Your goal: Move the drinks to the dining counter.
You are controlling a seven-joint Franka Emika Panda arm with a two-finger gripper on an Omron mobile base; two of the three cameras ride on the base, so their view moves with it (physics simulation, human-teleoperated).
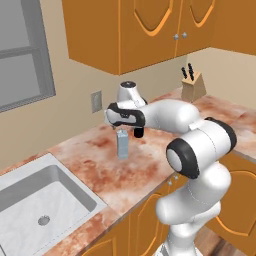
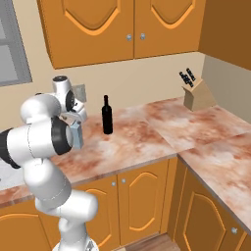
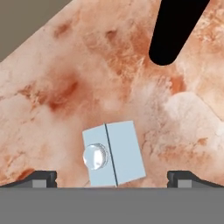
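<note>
A grey-blue gable-top carton (image 1: pixel 122 145) stands upright on the marble counter (image 1: pixel 95 160) to the right of the sink. My gripper (image 1: pixel 124 131) hangs just above it, pointing down and open. In the hand view the carton (image 3: pixel 114 153) is seen from above with its round cap at the left. The fingertips (image 3: pixel 43 178) stand wide on either side of the carton and do not touch it. A slim black bottle (image 2: pixel 107 116) stands farther back near the wall, and its body (image 3: pixel 175 30) crosses the top right of the hand view. From the right base, my arm partly hides the carton (image 2: pixel 77 136). The dining counter is out of view.
A steel sink (image 1: pixel 45 200) is set into the counter at the left. A knife block (image 2: pixel 196 95) stands in the far right corner. Orange wall cabinets (image 1: pixel 125 30) hang above, and a wall outlet (image 1: pixel 96 101) sits behind the carton.
</note>
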